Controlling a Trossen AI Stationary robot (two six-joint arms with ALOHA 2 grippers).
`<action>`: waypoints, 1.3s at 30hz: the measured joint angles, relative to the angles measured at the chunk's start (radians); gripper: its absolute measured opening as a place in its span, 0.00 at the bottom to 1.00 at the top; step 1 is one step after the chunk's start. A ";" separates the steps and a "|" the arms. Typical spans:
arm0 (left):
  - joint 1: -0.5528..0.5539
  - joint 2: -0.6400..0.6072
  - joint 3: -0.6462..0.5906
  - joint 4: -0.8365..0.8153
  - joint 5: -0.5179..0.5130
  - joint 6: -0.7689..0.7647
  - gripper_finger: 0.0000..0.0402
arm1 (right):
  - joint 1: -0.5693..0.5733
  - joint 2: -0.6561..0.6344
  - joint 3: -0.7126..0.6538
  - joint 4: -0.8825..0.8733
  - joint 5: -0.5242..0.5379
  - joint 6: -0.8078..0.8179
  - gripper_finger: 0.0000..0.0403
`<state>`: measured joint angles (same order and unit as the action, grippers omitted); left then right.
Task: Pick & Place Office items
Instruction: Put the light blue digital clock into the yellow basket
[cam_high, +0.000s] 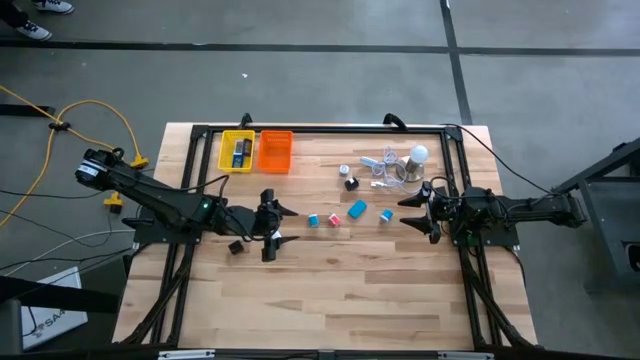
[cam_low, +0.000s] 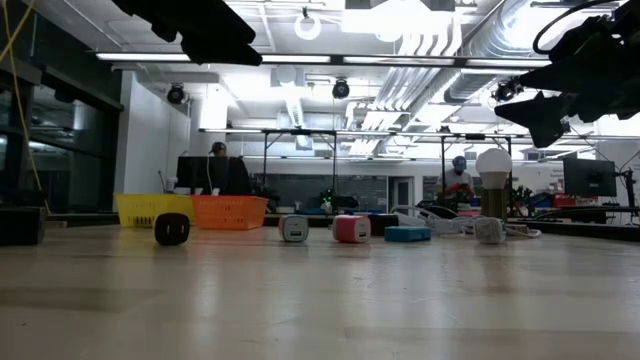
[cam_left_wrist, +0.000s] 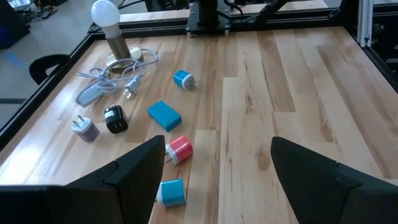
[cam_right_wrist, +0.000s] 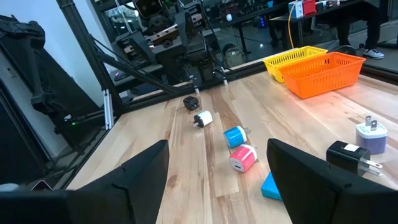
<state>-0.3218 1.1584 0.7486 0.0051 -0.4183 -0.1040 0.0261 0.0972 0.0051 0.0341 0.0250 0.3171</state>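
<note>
Pale blond wooden tabletop (cam_high: 330, 290) with darker grain streaks, framed in black rails (cam_high: 320, 129). At the back edge sit a bright yellow mesh plastic basket (cam_high: 237, 151) and a vivid orange mesh plastic basket (cam_high: 275, 151). Mid-table: a pink-red cube plug with a white face (cam_left_wrist: 180, 150), a light-blue cube plug with a white end (cam_left_wrist: 171, 192), a flat sky-blue block (cam_left_wrist: 165, 115), another blue-and-white plug (cam_left_wrist: 183, 79), a glossy black plug (cam_left_wrist: 115, 119), a lavender-white plug (cam_left_wrist: 84, 128). White round bulb (cam_left_wrist: 105, 12), white cable (cam_left_wrist: 109, 82).

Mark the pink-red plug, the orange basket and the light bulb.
pink-red plug (cam_left_wrist: 180, 149): left wrist view, its red side.
orange basket (cam_high: 275, 152): high view, its floor.
light bulb (cam_low: 493, 165): low view, its white globe.
</note>
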 joint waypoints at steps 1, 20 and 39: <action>0.000 0.000 0.000 0.000 0.000 0.000 0.71 | 0.000 0.000 0.000 0.000 0.000 0.001 0.64; 0.000 -0.001 0.000 0.000 -0.003 0.000 0.71 | 0.000 0.000 0.000 0.086 0.316 -0.070 0.64; 0.000 -0.001 0.000 0.003 -0.003 0.000 0.71 | 0.001 0.325 0.174 0.213 0.152 -0.273 0.64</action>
<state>-0.3218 1.1576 0.7486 0.0086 -0.4210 -0.1040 0.0273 0.4222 0.1793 0.2473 0.1773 0.0444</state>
